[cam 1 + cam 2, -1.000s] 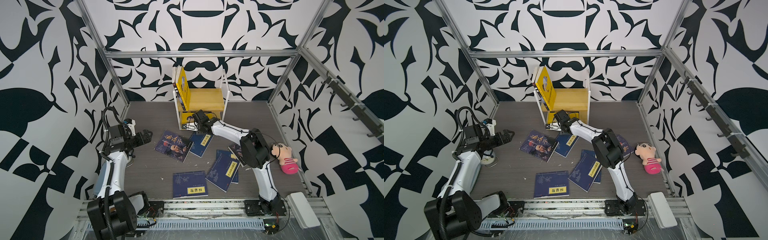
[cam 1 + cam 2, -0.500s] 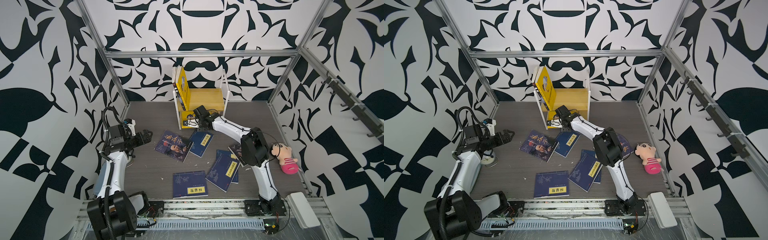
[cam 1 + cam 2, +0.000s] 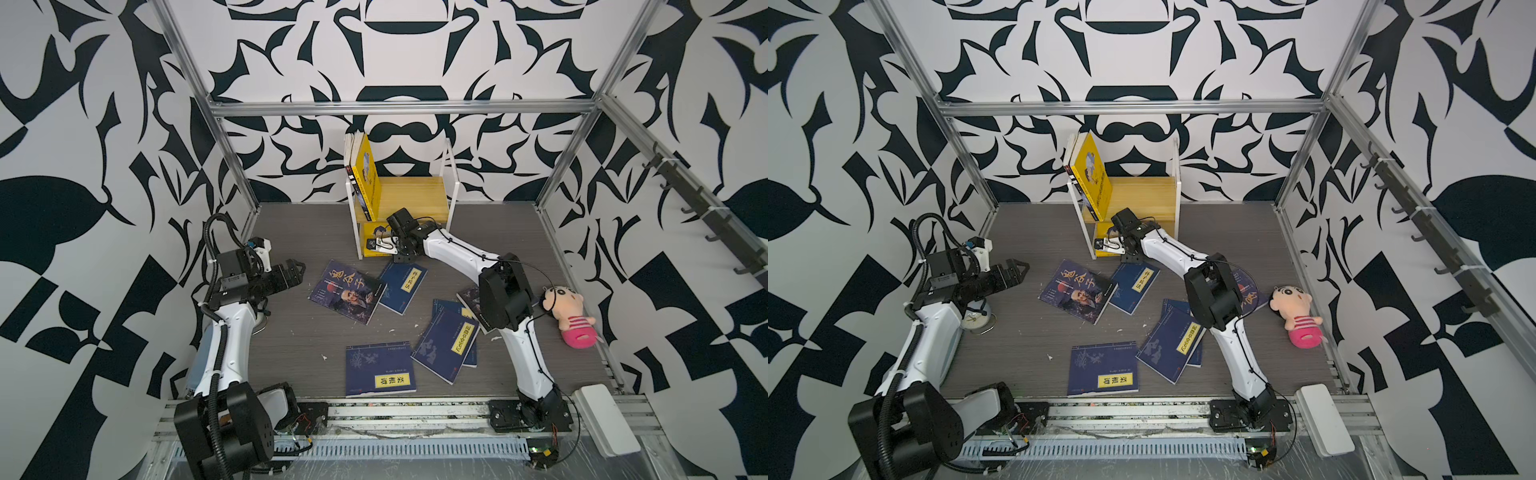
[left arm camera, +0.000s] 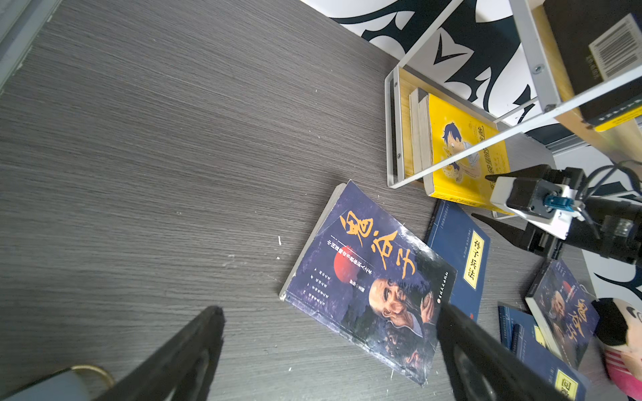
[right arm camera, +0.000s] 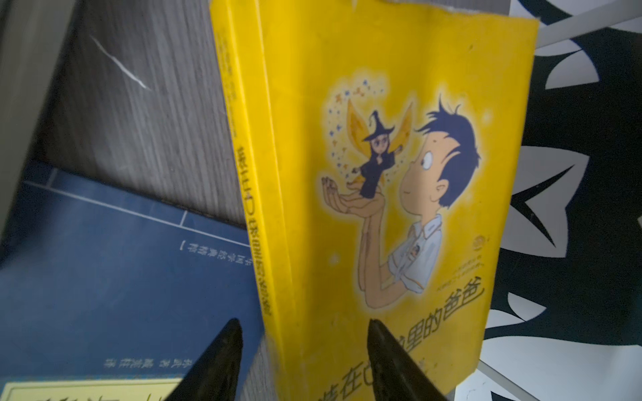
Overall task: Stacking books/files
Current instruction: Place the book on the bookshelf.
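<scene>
We note: right gripper (image 5: 302,324) at lower shelf of rack (image 3: 452,174), fingers spread wider than spine of yellow book (image 5: 399,173), one on each side of its edge; contact we cannot tell. That book stands in lower shelf. Second yellow book (image 3: 368,176) upright on upper shelf. Left gripper (image 3: 300,271) over table (image 3: 291,232), fingers wide apart, empty. Flat on table: face book (image 3: 347,297); navy book (image 3: 403,286) near rack; front navy book (image 3: 380,368); overlapping navy pair (image 3: 446,351) by right arm.
</scene>
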